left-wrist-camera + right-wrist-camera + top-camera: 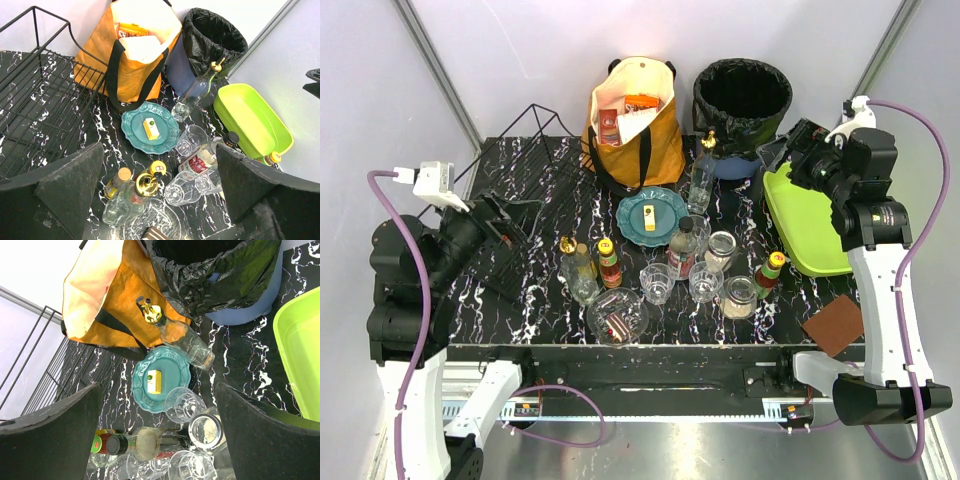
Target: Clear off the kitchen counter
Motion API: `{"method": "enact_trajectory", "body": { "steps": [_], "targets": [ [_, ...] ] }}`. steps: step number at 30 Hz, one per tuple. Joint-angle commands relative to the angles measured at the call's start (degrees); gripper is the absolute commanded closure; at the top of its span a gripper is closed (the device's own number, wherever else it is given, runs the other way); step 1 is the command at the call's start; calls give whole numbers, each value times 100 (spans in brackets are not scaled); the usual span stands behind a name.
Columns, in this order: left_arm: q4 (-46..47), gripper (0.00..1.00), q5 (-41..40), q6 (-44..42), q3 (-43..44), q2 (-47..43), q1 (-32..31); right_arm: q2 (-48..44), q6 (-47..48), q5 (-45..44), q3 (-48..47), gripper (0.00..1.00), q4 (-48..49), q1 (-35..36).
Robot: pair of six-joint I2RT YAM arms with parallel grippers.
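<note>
You have the bench point(535, 310), black with white veins, filling the middle of the top view and loaded from its far edge to its near edge. Black wire rack point(510, 175) takes the far-left part. Orange tote bag point(635, 130) stands at the far edge, middle, with packets inside. Black-lined bin point(742, 100) sits just right of the bag. Lime-green tray point(805, 225) lies along the right edge. Your left hand point(505, 228) hangs above the rack, fingers spread wide, holding nothing. Your right hand point(788, 148) hangs above the far end of the tray near the bin, also spread wide and holding nothing. Teal plate point(632, 212) sits mid-bench in front of the bag. Glass bowl point(617, 315) is at the near edge, something dark in it. Brown pad point(835, 325) is at the near-right corner. Clear bottle with gold stopper point(702, 175) stands between plate and bin. Sauce bottles, jars and drinking glasses crowd together in front of the plate, most of them to the right of the bowl. Small yellow block point(650, 221) lies on the plate.
</note>
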State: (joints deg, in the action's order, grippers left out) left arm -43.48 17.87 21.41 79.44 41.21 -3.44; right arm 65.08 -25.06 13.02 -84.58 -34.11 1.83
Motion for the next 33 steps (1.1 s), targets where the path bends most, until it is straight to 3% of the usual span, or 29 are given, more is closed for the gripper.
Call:
{"method": "enact_trajectory", "body": {
  "steps": [1,8,13,17,28,33],
  "targets": [
    [472,1,174,-102,-121,-131,-16,-101,80,-1,3,2,106,11],
    [297,1,120,-488,-490,-210,-25,-74,45,78,20,2,10,11],
    [305,1,1463,-980,-1183,-306,-253,-48,-25,166,117,2,1,11],
    [446,1,1878,-1165,-1834,-543,-429,-48,-43,201,196,2,18,2],
    [1658,1,763,-1411,-3144,-1018,-596,-4,-96,140,293,2,88,2],
    [2624,1,886,-1298,-3820,-1361,-605,40,-26,79,257,2,97,11]
  ]
}}
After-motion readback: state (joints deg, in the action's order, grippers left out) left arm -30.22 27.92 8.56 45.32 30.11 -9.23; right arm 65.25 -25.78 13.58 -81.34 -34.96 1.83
